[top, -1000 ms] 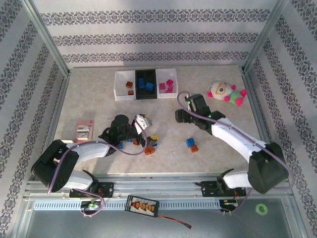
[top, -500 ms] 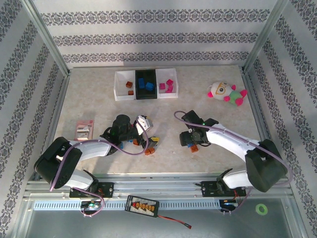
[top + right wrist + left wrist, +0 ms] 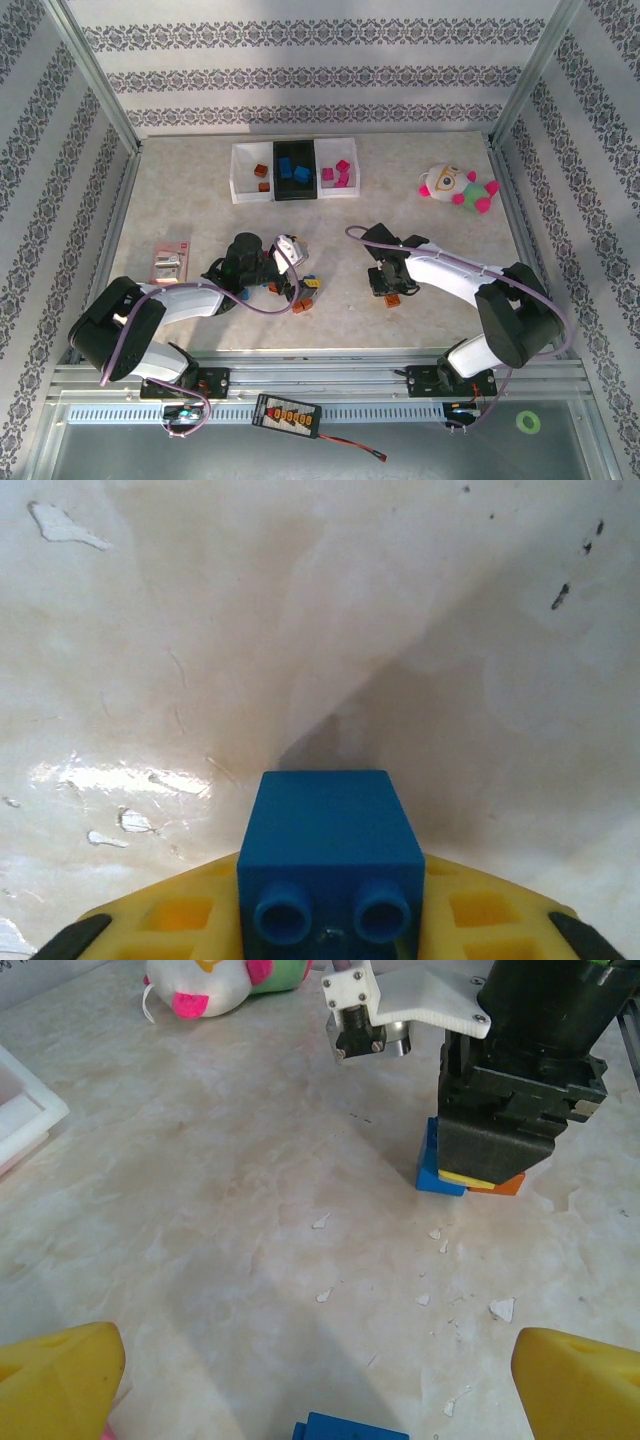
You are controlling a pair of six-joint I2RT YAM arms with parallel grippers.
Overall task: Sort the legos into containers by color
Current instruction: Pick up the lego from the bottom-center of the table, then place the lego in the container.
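My right gripper (image 3: 390,284) is down at the table's middle, shut on a blue lego (image 3: 328,840) that sits between its yellow fingers (image 3: 160,925). In the left wrist view that blue lego (image 3: 436,1168) rests on the table beside an orange one (image 3: 508,1186). My left gripper (image 3: 297,282) hangs open over a cluster of legos (image 3: 303,297), a blue one (image 3: 350,1428) just below its jaws. The containers stand in a row at the back: a white bin (image 3: 246,160) holding orange legos, a black bin (image 3: 291,188) with blue ones, and a white bin (image 3: 330,152) with pink ones.
A plush toy (image 3: 455,187) lies at the back right. A red-and-white packet (image 3: 170,262) lies at the left. Patterned walls close in the table on three sides. Small white flecks (image 3: 500,1308) dot the surface.
My right arm swung back from the bins, came down over the blue and orange legos, and its jaws closed on the blue one. The left arm stayed in place.
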